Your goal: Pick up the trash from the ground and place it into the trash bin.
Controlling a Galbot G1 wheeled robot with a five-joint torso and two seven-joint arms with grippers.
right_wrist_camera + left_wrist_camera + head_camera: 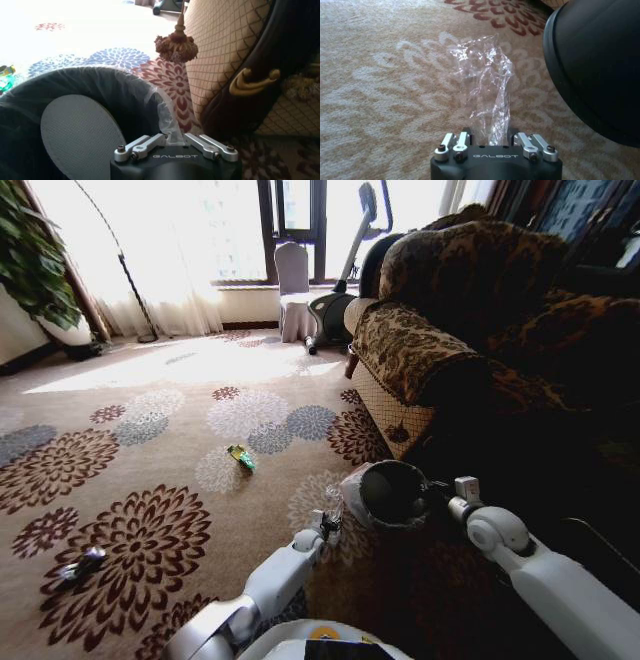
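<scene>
Hanging low over the flowered carpet (150, 470), the left hand (490, 137) is closing on one crumpled piece of clear plastic film (487, 90), which stands up between its half-open fingers (463, 139) just beside the dark outer wall of the trash bin (600, 71). In the head view that left hand (328, 525) sits at the bin's left side, with the film a faint glint at its tip.

The right hand (174, 141) is pinched together on the rim of the bin (75, 97), gripping a fold of its translucent liner (167, 123); the bin is tipped so that its round grey floor faces the wrist camera. From the head camera the single bin (392, 494) shows between the two arms, close to the front corner of the patterned sofa (420, 350), with the right hand (450, 492) at its right edge.

Two other bits of trash lie on the carpet: one green wrapper (241, 457) on a pale flower, well apart from the bin, and one small dark item (82, 564) far off to the left on a large maroon flower. One tassel (176, 45) hangs from the sofa arm above the bin.
</scene>
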